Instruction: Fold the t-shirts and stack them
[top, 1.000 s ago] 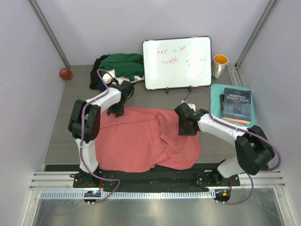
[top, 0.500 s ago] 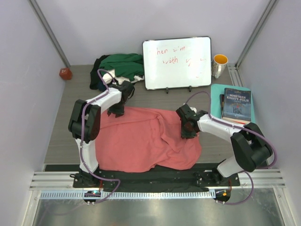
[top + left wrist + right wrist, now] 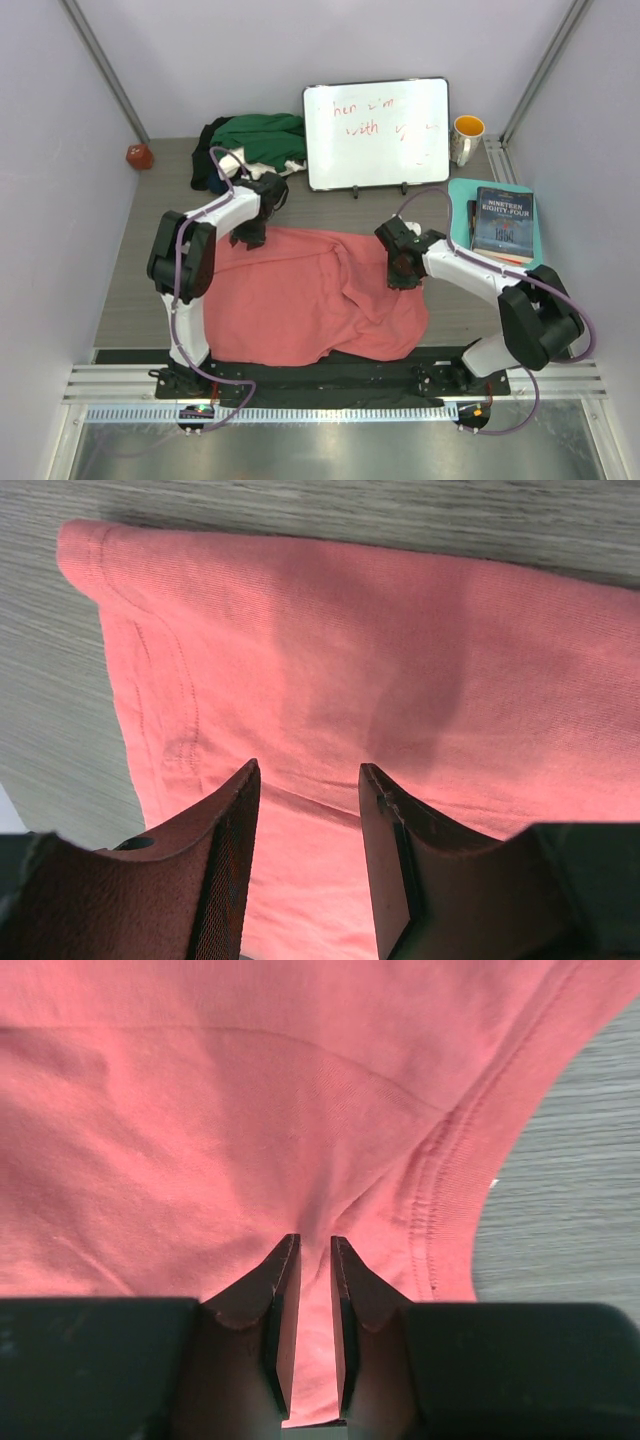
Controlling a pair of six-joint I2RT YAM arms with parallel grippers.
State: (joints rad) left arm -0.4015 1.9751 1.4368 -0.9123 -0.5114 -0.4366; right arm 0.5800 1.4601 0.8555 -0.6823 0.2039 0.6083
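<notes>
Enclosure with plain pale walls; grey wood-grain table [image 3: 135,270] as the working surface.

Item 1. The salmon-pink t-shirt [image 3: 300,300] lies spread across the near middle of the table, between the two arms. It is not flat: a raised fold runs through its right half, and its near edge overlaps the dark strip at the arm bases.

Item 2. The left fingers [image 3: 250,236] are at the shirt's far-left corner. The left wrist view shows them standing apart over the pink cloth near a stitched hem, with table surface visible beyond the edge. I cannot tell whether they touch the cloth.

Item 3. The right fingers [image 3: 401,277] are at the shirt's far-right edge. The right wrist view shows them drawn nearly together over the pink cloth, with wrinkles running into the gap. A stitched hem curves just to the right of them.

Item 4. A heap of shirts [image 3: 255,140], dark green on top with white and black showing, sits at the far left of the table, well apart from the pink one.

Item 5. Other articles: a whiteboard [image 3: 378,132] with red writing stands propped at the far middle, and a mug [image 3: 467,138] stands just to its right. A book [image 3: 503,223] lies on a teal mat [image 3: 459,197] at the right. A small red object [image 3: 139,156] is in the far-left corner.
</notes>
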